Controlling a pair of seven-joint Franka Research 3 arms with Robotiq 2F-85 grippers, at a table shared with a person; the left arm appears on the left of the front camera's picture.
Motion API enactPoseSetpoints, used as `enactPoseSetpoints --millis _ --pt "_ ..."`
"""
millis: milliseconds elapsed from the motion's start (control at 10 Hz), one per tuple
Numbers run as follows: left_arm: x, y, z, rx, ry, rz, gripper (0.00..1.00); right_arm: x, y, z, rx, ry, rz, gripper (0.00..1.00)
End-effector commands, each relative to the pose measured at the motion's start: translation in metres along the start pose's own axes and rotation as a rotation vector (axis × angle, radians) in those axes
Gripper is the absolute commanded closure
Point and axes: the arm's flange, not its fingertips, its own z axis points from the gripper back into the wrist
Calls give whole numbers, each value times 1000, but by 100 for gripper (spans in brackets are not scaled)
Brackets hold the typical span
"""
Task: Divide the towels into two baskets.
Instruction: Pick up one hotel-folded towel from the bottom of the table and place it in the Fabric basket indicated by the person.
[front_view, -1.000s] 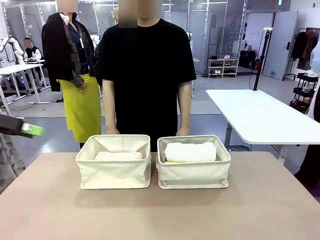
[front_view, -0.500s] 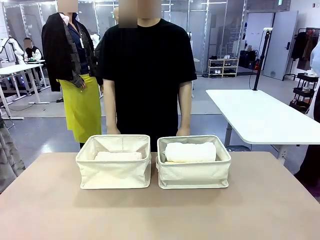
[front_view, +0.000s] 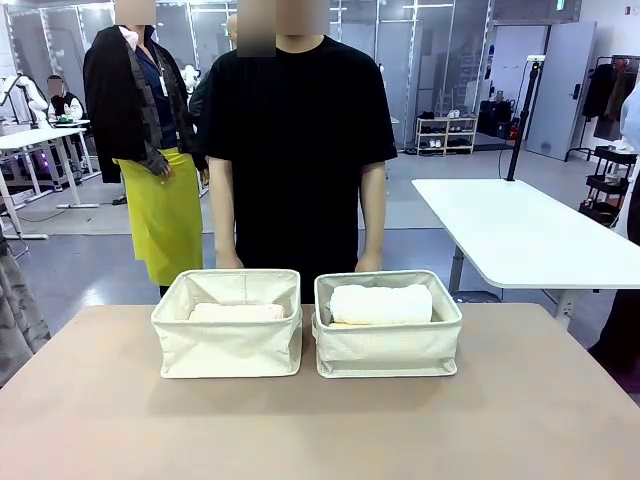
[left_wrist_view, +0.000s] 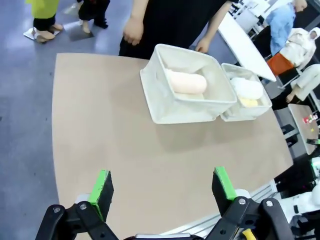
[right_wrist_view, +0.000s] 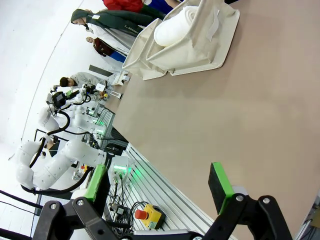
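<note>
No print reads. Left basket (front_view: 227, 322) half hides a pink towel (front_view: 237, 312); right basket (front_view: 387, 323) shows white towel (front_view: 381, 303) over yellow towel (left_wrist_view: 249, 102). Both the left end effector (left_wrist_view: 162, 192) and right end effector (right_wrist_view: 159, 188) gape empty.

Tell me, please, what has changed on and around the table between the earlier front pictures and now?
A green-padded gripper tip that showed at the left edge of the front view a second ago has gone from there, withdrawn leftward. Nothing was gripped or released. The two cream canvas baskets, the pale pink rolled towel, the white rolled towel and the person's hands behind them stayed put.
</note>
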Motion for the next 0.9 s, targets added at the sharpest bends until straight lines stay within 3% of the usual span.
enactPoseSetpoints --millis 0,800 --pt "0 4 1 -24 -22 10 0 -2 3 0 8 -9 11 0" --pt "0 4 1 -24 -22 10 0 -2 3 0 8 -9 11 0"
